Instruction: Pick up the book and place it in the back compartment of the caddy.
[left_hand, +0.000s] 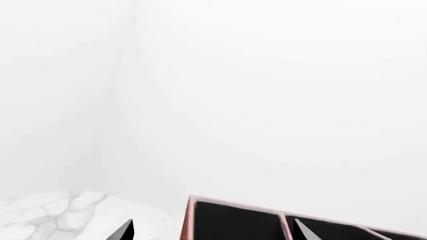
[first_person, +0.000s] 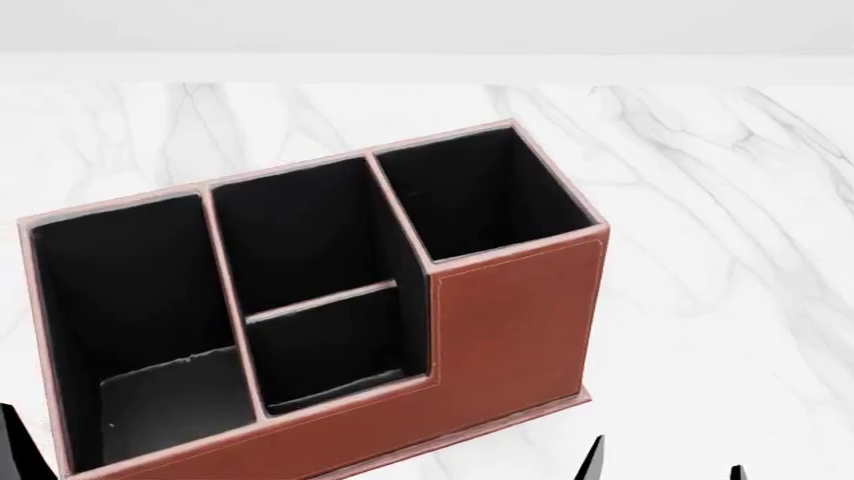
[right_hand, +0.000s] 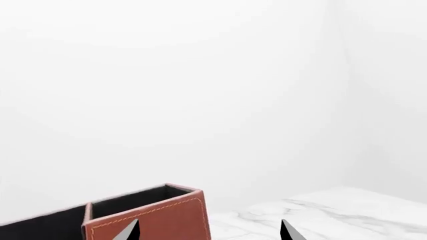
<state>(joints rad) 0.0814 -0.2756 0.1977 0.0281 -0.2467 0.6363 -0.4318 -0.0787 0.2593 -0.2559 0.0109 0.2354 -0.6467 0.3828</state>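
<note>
Left gripper (left_hand: 212, 231) and right gripper (right_hand: 209, 231) both low beside the caddy (first_person: 514, 320), jaws spread apart, nothing held between.

Head view: steeply down, close over reddish-brown leather-look four-cell caddy (first_person: 514, 300) on white marble tabletop (first_person: 721, 200). Wrist views: low, level, toward white walls, beyond fingertips. Shared by all: caddy rim.

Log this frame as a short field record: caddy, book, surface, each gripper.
caddy: reddish-brown caddy, upright on the table, all four cells look empty
book: not in any view
surface: white marble table
left gripper: left gripper, only the tips show, jaws apart, holding nothing
right gripper: right gripper, tips spread, holding nothing, beside the caddy's end
task state: book not yet placed
</note>
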